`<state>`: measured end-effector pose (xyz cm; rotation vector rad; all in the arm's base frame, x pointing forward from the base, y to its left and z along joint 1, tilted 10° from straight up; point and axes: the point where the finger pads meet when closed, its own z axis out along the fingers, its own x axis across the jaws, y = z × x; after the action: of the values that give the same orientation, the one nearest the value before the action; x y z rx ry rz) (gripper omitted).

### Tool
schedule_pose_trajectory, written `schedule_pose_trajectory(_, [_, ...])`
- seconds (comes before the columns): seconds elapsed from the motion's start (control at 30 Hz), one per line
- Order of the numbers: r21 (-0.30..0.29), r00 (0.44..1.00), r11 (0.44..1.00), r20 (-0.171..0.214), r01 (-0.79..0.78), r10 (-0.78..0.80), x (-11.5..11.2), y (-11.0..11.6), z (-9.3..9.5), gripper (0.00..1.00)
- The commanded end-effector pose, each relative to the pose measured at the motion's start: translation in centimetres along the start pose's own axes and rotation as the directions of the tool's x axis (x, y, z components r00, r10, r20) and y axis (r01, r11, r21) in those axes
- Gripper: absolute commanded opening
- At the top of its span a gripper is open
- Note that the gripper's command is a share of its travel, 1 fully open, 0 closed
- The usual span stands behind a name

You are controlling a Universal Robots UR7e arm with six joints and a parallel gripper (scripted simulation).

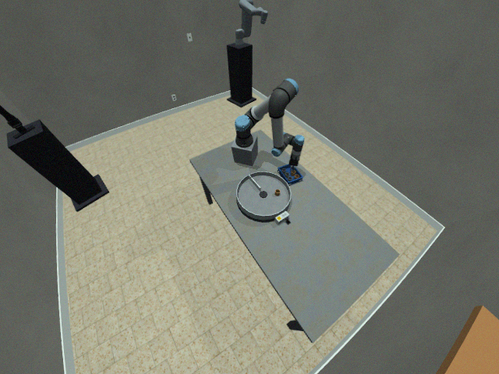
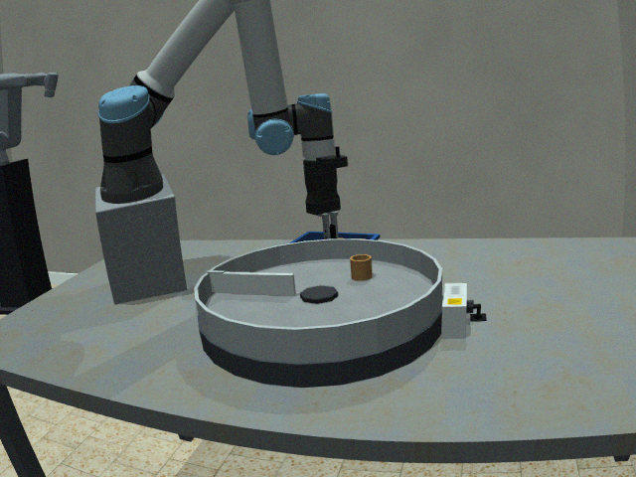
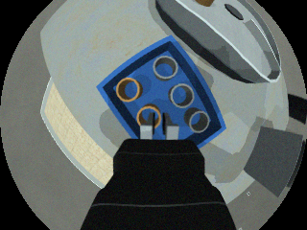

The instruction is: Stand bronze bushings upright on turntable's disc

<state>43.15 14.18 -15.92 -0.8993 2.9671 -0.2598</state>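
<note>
A bronze bushing (image 1: 277, 192) (image 2: 361, 268) (image 3: 204, 2) stands upright on the turntable's disc (image 1: 257, 207) (image 2: 380, 302), clear of the dark hub (image 1: 263, 194) (image 2: 319, 294) (image 3: 234, 11). In the wrist view, the blue crate (image 3: 135, 59) (image 2: 359, 236) holds two upright bronze bushings, one at the left (image 3: 118, 89) and one nearest the fingers (image 3: 138, 117). Three steel bushings (image 3: 155, 67) (image 3: 173, 95) (image 3: 190, 121) stand on its right side. My gripper (image 3: 158, 119) (image 2: 329, 236) is partly open and empty, over the crate. Its left finger overlaps the near bronze bushing; the height between them is unclear.
The turntable has a raised rim wall (image 2: 318, 344) and a pale straight bar (image 2: 251, 283) (image 1: 254, 182) reaching inward. A white box (image 2: 455, 300) (image 1: 281, 217) with a black crank is at its side. The crate's walls surround the bushings.
</note>
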Motion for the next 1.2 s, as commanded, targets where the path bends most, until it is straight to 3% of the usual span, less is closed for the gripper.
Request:
schedule_pose_trajectory(0.0, [0.000,1.000,1.000,0.001,0.000,0.000,0.0,0.0,0.0,0.36])
schedule_pose_trajectory(0.63, [0.000,1.000,1.000,0.001,0.000,0.000,0.0,0.0,2.2,0.36])
schedule_pose_trajectory(1.17, [0.000,1.000,1.000,0.001,0.000,0.000,0.0,0.0,2.4,0.36])
